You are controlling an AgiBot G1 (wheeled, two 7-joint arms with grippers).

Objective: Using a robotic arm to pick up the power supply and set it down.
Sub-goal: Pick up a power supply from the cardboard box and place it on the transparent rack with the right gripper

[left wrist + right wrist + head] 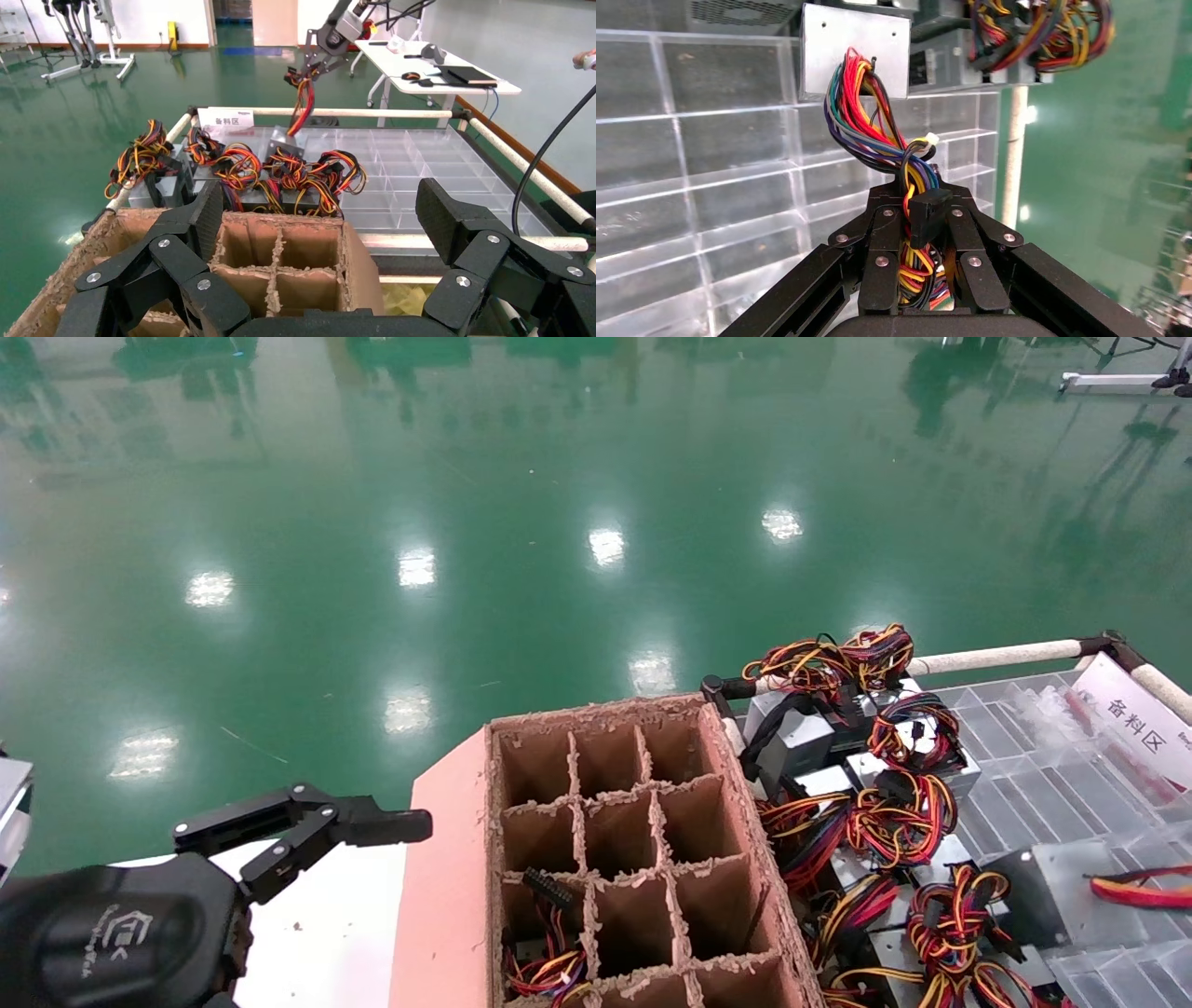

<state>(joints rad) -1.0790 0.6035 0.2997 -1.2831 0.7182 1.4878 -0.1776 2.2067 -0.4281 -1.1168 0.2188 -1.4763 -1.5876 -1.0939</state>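
Observation:
My right gripper [912,195] is shut on the loose red, yellow, purple and black wire bundle [866,119] of the power supply [854,49]. That silver-grey box sits at the far end of the wires, over the clear compartment tray [701,140]. The head view shows the box [1062,882] and its wires [1141,889] at the right edge, with the right gripper out of frame. From the left wrist view, the right gripper [320,53] holds the bundle [303,105] up above the box [287,144]. My left gripper [320,210] is open and empty beside the cardboard box [596,712].
The cardboard box has divider cells; one near cell holds a wire bundle [549,971]. Several grey boxes with coiled wires [899,803] crowd the tray's left side. A white rail [996,657] and a sign [1136,719] border the tray. Green floor lies beyond.

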